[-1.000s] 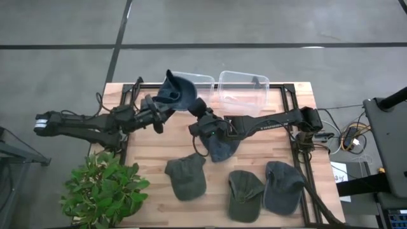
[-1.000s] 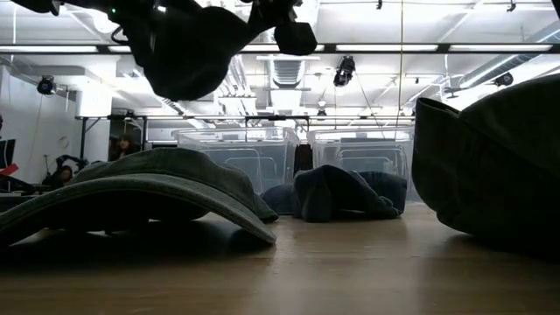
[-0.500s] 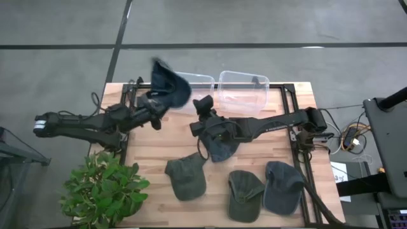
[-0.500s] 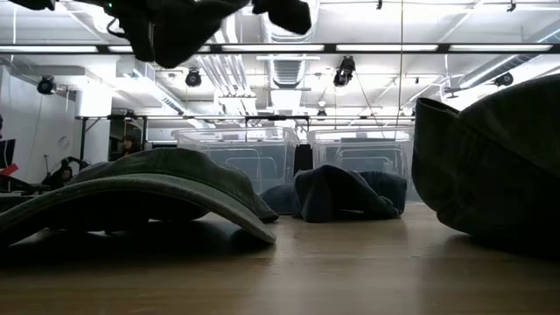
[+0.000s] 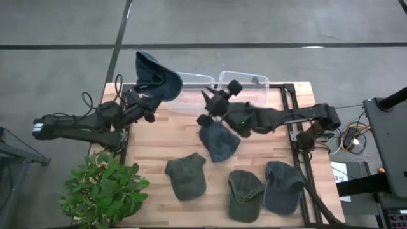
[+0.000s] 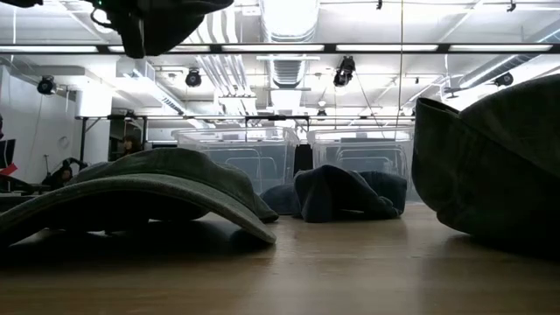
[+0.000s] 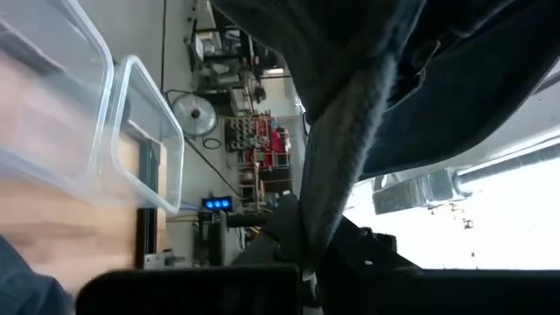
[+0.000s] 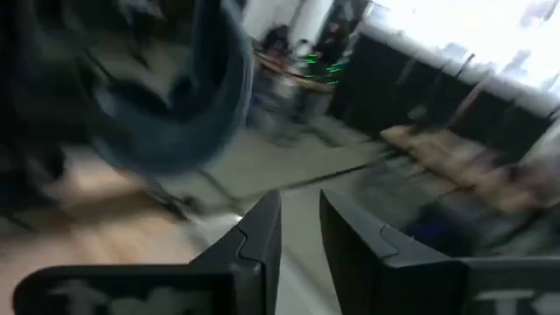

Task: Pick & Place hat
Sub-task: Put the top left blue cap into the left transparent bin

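Note:
My left gripper [image 5: 147,100] is raised over the table's far-left corner, shut on a dark blue hat [image 5: 156,76] that shows at the top of the low view [image 6: 166,22]. A second dark blue hat [image 5: 219,141] lies crumpled on the table's middle [image 6: 341,192]. Two green hats [image 5: 186,175] [image 5: 245,191] [image 5: 283,184] and a grey-blue one rest on their brims nearer. My right gripper [image 5: 219,97] hovers open above the far middle, between the lying blue hat and the clear bins, touching nothing; its fingers show in its wrist view [image 8: 297,227]. My left gripper pinches a fold of the dark blue hat's cloth [image 7: 328,201] between its two fingers [image 7: 289,262]. The hat is lifted clear of the table and spreads out beyond the fingertips, toward the far edge. Which part of the hat the fold belongs to, I cannot tell.
Two clear plastic bins [image 5: 191,86] [image 5: 245,89] stand side by side at the far edge [image 6: 236,149] [image 6: 367,149]. A potted plant [image 5: 102,187] sits at the near-left corner. Bare wood shows left of the green hats [image 5: 149,143].
My left gripper has risen and swung toward the far-left corner, carrying the blue hat higher and out over the left bin's edge. My right gripper has risen from above the lying blue hat, moved toward the far edge and tipped upward. That hat stays on the table.

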You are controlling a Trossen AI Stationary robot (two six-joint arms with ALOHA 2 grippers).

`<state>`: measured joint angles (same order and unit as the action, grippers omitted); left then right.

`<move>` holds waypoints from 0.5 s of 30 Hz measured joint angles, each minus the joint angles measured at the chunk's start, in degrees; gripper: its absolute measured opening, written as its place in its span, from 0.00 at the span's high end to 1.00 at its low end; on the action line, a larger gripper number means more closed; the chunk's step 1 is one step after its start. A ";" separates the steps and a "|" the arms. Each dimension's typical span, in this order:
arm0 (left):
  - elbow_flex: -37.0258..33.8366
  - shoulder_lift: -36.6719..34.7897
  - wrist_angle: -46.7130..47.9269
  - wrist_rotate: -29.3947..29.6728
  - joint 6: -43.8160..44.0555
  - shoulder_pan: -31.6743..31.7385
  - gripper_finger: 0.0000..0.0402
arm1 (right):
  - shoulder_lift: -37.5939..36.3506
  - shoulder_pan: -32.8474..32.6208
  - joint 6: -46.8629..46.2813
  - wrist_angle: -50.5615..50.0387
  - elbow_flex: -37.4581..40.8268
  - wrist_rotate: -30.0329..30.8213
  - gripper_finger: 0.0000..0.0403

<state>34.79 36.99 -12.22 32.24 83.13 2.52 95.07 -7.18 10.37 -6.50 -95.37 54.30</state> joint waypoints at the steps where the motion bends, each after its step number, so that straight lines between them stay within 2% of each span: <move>1: 0.00 0.06 -0.08 0.04 -0.49 0.00 0.98 | -0.91 0.54 -5.65 -0.44 0.00 -2.99 0.83; 4: -0.02 0.22 -0.26 0.04 -2.84 0.00 0.98 | -3.50 3.17 -23.07 -0.67 0.04 -16.06 0.86; 8: -0.04 0.26 -1.32 -0.61 -7.19 0.00 0.98 | -4.11 6.66 -36.30 -1.40 0.24 -29.62 0.87; 12: -0.07 0.31 -3.06 -1.48 -11.28 0.00 0.98 | -2.25 8.57 -44.66 -2.34 0.39 -35.03 0.83; 15: -0.07 0.35 -4.44 -2.48 -13.07 0.00 0.98 | -0.68 9.28 -46.15 -1.46 0.39 -37.86 0.78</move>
<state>34.72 37.34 -16.66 29.76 70.06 2.52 94.39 2.10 -35.78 -7.96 -94.98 16.44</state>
